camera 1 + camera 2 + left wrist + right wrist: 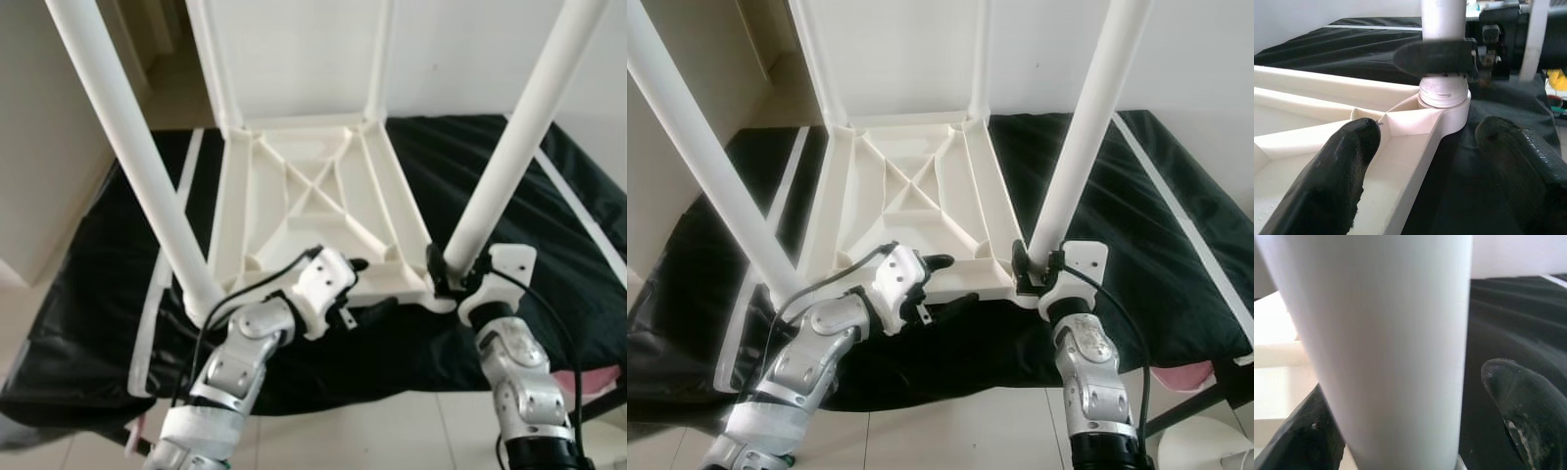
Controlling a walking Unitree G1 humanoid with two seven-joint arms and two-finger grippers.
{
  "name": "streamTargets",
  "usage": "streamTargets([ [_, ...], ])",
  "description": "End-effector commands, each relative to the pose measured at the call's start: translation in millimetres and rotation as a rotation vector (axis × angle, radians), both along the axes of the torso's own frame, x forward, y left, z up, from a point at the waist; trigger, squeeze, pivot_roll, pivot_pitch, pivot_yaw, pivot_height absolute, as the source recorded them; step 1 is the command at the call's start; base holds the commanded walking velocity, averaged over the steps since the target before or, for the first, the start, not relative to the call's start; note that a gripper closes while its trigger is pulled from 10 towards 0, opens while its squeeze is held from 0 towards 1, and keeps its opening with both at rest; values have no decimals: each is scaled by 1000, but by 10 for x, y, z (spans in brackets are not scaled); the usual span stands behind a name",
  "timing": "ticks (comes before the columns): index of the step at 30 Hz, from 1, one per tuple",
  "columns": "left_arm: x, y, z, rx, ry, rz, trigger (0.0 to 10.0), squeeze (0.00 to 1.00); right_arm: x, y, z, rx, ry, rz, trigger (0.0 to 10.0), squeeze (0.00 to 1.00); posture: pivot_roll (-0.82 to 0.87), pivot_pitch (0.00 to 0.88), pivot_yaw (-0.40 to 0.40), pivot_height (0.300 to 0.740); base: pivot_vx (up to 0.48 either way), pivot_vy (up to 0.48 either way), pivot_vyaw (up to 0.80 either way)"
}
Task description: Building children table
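Note:
The white children's table (313,196) lies upside down on a black cloth, legs pointing up. My right gripper (453,279) is open around the near right leg (509,157) just above its corner socket (1444,98). That leg (1381,333) runs between the gripper's two black fingers (1528,406). My left gripper (370,287) is open at the table's near rim. One finger (1342,166) is over the rim (1410,161), and the other hangs over the cloth. The near left leg (127,147) stands in its corner beside my left arm.
The black cloth (529,206) covers a low surface, and light floor tiles (392,431) are in front. A white strip (157,294) lies along the cloth's left side. Two far legs (382,59) rise at the back. A pink item (588,382) is at the right.

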State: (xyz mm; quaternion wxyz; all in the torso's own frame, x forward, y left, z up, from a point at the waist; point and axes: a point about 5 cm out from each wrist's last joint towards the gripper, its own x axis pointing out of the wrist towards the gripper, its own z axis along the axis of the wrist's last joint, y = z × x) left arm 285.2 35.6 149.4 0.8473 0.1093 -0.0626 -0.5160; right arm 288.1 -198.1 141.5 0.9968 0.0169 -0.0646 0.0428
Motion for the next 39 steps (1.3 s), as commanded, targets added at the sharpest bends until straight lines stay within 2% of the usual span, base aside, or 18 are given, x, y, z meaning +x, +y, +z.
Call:
streamTargets([
  [1,5,5,-19,18,-17,30,10000,0,22,24,-4,-33,5,96,10000,0,-106,31,28,740,0,0,0],
  [4,6,4,-17,21,-18,29,10000,0,26,32,-4,-53,11,139,10000,0,-104,30,27,740,0,0,0],
  [5,3,7,-12,22,-18,30,10000,0,41,39,-15,-106,29,230,10000,0,-94,28,23,740,0,0,0],
  [9,-10,17,-17,26,-19,33,10000,0,58,26,-35,-140,46,283,10000,0,-87,26,20,740,0,0,0],
  [10,-13,24,-19,27,-19,34,10000,0,61,21,-46,-142,52,289,8902,0,-85,26,18,740,0,0,0],
  [11,-17,28,-21,28,-19,35,10000,0,62,14,-54,-143,55,297,8902,0,-84,27,17,740,0,0,0],
  [12,-18,34,-22,29,-19,36,10000,0,61,8,-65,-143,58,302,3176,0,-82,26,16,740,0,0,0],
  [13,-18,34,-22,29,-19,36,10000,0,61,8,-65,-143,58,302,3176,0,-82,26,16,740,0,0,0],
  [14,-15,43,-20,31,-22,41,10000,0,55,3,-86,-147,64,308,0,0,-81,27,15,740,0,0,0],
  [26,-7,40,-8,33,-30,38,10000,0,39,-29,-169,-147,92,313,0,0,-87,27,23,740,0,0,0],
  [27,-8,41,-8,34,-30,37,10000,0,35,-29,-177,-143,97,304,2549,0,-88,28,25,740,0,0,0],
  [30,-8,41,-8,35,-30,37,10000,0,33,-29,-182,-140,100,297,2549,0,-88,28,25,740,0,0,0],
  [31,-9,41,-7,35,-30,35,10000,0,34,-28,-187,-132,103,279,10000,0,-89,29,27,740,0,0,0],
  [39,-10,38,-7,36,-31,31,10000,0,42,37,-216,-130,128,151,10000,0,-90,31,28,740,0,0,0],
])
